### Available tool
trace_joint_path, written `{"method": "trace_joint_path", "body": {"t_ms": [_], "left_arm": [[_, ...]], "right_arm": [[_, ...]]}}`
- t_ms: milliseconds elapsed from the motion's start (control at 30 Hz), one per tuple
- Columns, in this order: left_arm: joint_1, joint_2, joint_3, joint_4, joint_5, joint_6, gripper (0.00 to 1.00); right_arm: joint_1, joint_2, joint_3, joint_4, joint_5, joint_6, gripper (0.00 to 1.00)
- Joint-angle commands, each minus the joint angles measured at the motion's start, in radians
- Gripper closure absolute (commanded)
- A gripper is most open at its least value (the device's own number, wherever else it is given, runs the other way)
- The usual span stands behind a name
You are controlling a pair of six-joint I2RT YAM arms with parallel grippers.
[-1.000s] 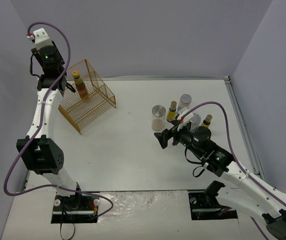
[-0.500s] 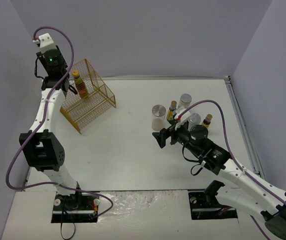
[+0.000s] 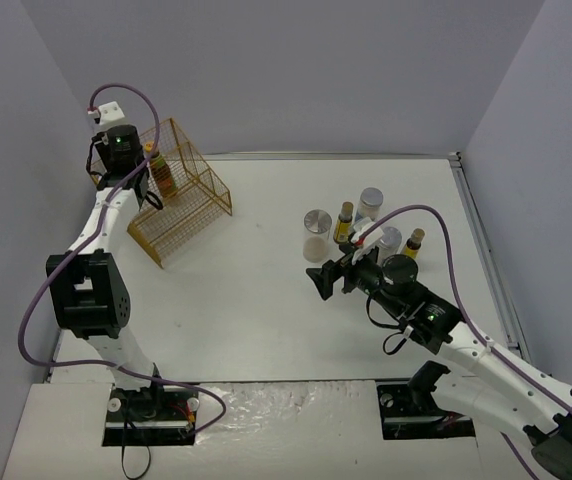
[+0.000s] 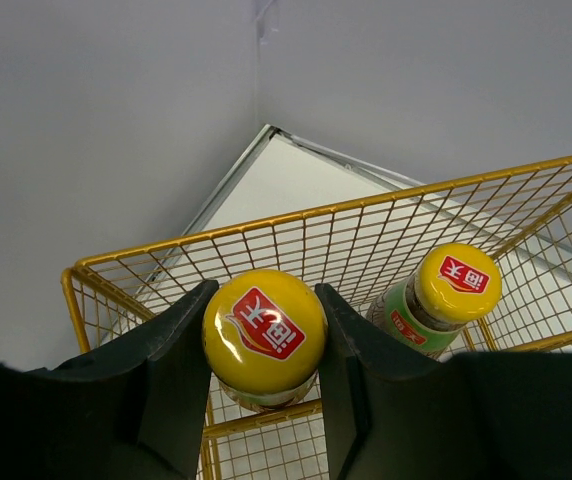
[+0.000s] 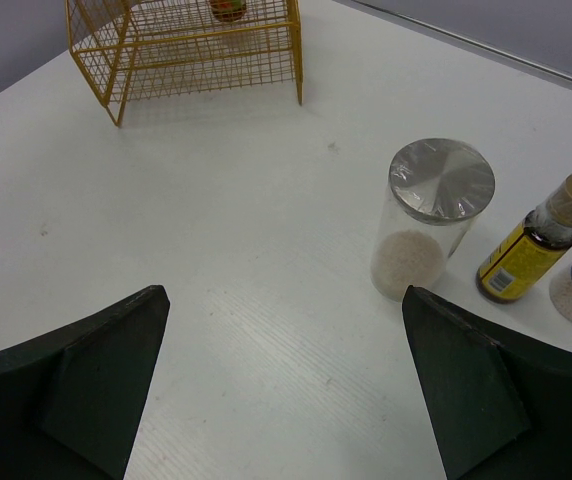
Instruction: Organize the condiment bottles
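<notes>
My left gripper (image 4: 264,292) is shut on the yellow cap of a slim dark bottle (image 4: 263,335) and holds it over the yellow wire basket (image 4: 346,208). A second yellow-capped bottle (image 4: 453,285) stands in the basket to its right. In the top view the left wrist (image 3: 121,150) sits at the basket's back left corner (image 3: 181,215), with one bottle (image 3: 159,172) showing beside it. My right gripper (image 3: 322,280) is open and empty, low over the table (image 5: 284,295). A silver-lidded jar (image 5: 436,215) and a tan-capped bottle (image 5: 544,240) stand ahead of it to the right.
The remaining containers cluster at centre right: jars (image 3: 317,228) (image 3: 371,203) (image 3: 391,238) and slim bottles (image 3: 345,222) (image 3: 414,242). The grey walls stand close behind the basket. The right arm's cable (image 3: 436,225) arcs over the cluster.
The left wrist has moved right and down toward the basket. The right arm has barely moved.
</notes>
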Motion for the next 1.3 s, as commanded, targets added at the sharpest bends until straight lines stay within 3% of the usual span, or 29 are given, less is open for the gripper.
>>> {"method": "trace_joint_path", "body": {"t_ms": [0,300,633,833,1067,1267], "left_arm": [[-0.002,-0.037,0.016,0.183,-0.028,-0.039,0.89],[0.004,-0.003,-0.017,0.172,-0.010,-0.093,0.79],[0.017,-0.029,-0.035,0.102,-0.003,-0.140,0.33],[0.016,-0.113,-0.029,0.001,0.023,-0.169,0.19],[0.006,-0.310,-0.027,-0.222,0.256,-0.180,0.07],[-0.010,-0.541,-0.228,-0.291,0.653,-0.118,0.03]], "right_arm": [[-0.008,-0.025,-0.007,0.084,-0.003,0.014,0.00],[-0.008,-0.047,-0.010,0.070,-0.001,0.020,0.00],[-0.008,-0.080,-0.009,0.050,0.001,0.029,0.00],[-0.008,-0.093,0.010,0.036,0.013,0.048,0.00],[-0.009,-0.066,0.072,-0.065,0.196,0.118,0.01],[-0.024,-0.025,0.106,-0.116,0.360,0.168,0.02]]}}
